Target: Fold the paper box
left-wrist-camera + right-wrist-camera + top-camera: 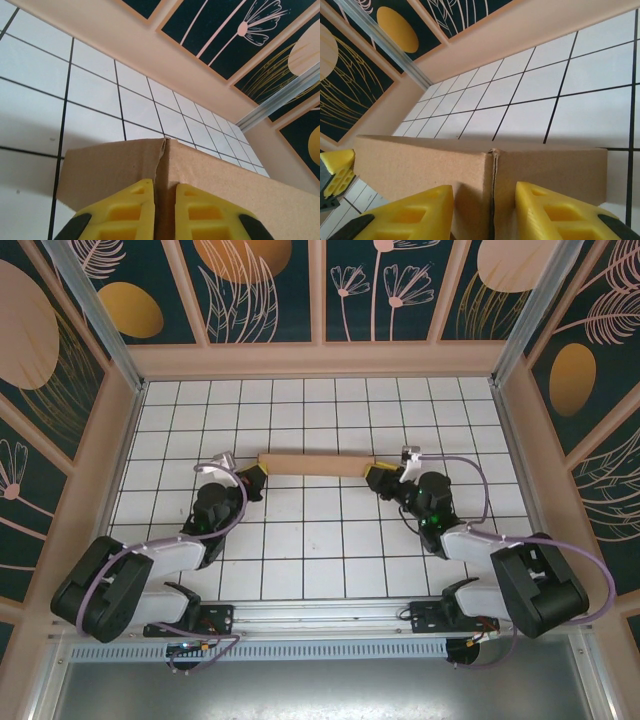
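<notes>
- The paper box [320,462] stands as a narrow brown strip in the far half of the surface [300,570]. It sits about midway between the left and right edges, with its length running along the far edge. I cannot tell whether its lower edge rests on the surface.
- The left gripper [252,480] is clamped on the box's left end. In the left wrist view its yellow fingers [127,207] sit close together on either side of a seam [162,150] where two panels meet.
- The right gripper [383,478] is clamped on the right end, with its fingers set wider across a folded corner.
- The step in hand looks like moving the box by its two ends.
- To do it well, both ends should be moved evenly and level so the cardboard does not bow in the middle.
- The grip should be firm enough that the seam cannot spring open, but not so hard that it crushes the corrugation.
</notes>
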Robot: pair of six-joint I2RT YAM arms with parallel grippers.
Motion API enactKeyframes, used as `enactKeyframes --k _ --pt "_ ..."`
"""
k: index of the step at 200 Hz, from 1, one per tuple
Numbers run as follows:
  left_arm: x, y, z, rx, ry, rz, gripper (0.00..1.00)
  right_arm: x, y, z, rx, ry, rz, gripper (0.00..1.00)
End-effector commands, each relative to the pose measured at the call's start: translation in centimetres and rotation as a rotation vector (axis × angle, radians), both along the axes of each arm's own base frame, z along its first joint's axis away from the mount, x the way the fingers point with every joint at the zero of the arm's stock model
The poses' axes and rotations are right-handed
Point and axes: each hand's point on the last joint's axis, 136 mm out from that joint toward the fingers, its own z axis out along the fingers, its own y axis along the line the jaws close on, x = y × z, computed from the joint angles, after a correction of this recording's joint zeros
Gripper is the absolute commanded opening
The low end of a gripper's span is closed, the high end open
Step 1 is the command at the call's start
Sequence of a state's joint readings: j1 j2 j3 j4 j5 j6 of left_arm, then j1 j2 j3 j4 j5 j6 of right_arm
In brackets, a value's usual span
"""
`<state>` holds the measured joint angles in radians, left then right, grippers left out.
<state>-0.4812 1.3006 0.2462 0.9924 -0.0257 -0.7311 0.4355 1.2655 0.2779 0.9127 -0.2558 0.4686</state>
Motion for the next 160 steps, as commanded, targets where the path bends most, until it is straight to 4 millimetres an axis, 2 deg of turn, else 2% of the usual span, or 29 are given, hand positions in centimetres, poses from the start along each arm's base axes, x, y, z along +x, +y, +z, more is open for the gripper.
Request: enactKeyframes --k 1,18,44,64,86,129,144,160 --pt "-2.0 -1.4 -4.3 0.020 0.148 -0.076 0.00 -2.3 1.2 -3.6 -0.044 0.093 0.074 0.38" --pt "-1.9 -1.4 -5.4 0.029 0.171 -0.073 0.01 -1.9 1.0 -4.8 -0.062 0.130 0.058 0.40" --pt "-0.9 -2.3 -7.2 0.041 0.218 -0.086 0.03 0.1 0.8 -6.1 -0.090 0.192 0.032 0.45" --pt "0.1 -2.6 -7.7 0.048 0.230 -0.068 0.10 1.7 0.6 -7.4 -0.126 0.263 0.004 0.49" --pt "1.2 -2.6 -7.6 0.079 0.223 -0.045 0.23 3.2 0.1 -8.6 -0.158 0.323 -0.045 0.52" --pt "2.3 -3.1 -8.1 0.096 0.231 -0.039 0.31 5.9 -0.8 -10.2 -0.179 0.406 -0.080 0.53" --pt "2.4 -2.9 -8.4 0.125 0.227 -0.032 0.41 6.6 -0.5 -10.9 -0.177 0.437 -0.063 0.52" --pt "2.6 -2.7 -8.3 0.158 0.217 -0.028 0.51 6.9 -0.2 -10.6 -0.161 0.438 -0.057 0.53"
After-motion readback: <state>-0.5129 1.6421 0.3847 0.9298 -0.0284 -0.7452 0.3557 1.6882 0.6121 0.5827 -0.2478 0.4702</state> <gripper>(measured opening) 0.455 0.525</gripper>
